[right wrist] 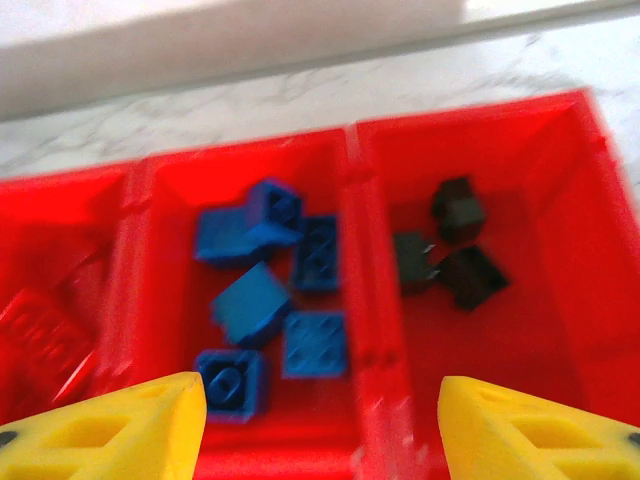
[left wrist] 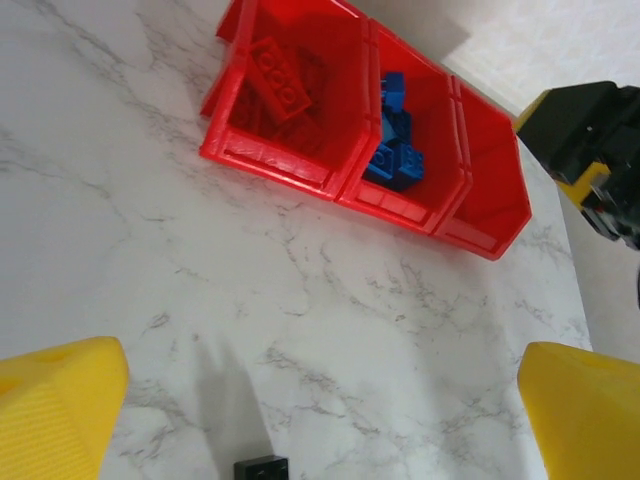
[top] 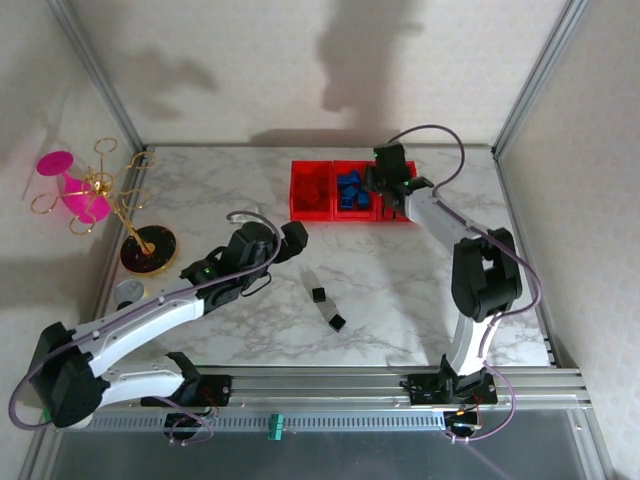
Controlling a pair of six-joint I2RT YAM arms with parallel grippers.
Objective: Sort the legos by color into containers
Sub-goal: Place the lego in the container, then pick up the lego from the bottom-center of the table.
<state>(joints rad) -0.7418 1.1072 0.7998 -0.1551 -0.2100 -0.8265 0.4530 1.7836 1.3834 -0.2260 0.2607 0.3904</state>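
Observation:
Three joined red containers (top: 331, 209) stand at the back of the table. Red legos (left wrist: 278, 75) lie in the left one, blue legos (right wrist: 270, 290) in the middle one, and three black legos (right wrist: 450, 250) in the right one. My right gripper (right wrist: 320, 430) hovers over the wall between the middle and right containers, open, with nothing between its yellow fingers (right wrist: 110, 430). Two black legos (top: 318, 294) (top: 338, 322) lie loose at mid-table. My left gripper (left wrist: 320, 420) is wide open above the marble, just beyond one black lego (left wrist: 262, 468).
A gold stand with pink glasses (top: 90, 190) and its round black disc base (top: 148, 250) sit at the left edge, a small grey disc (top: 128, 292) beside them. Frame posts and walls enclose the table; a metal rail (top: 400, 380) runs along the near edge.

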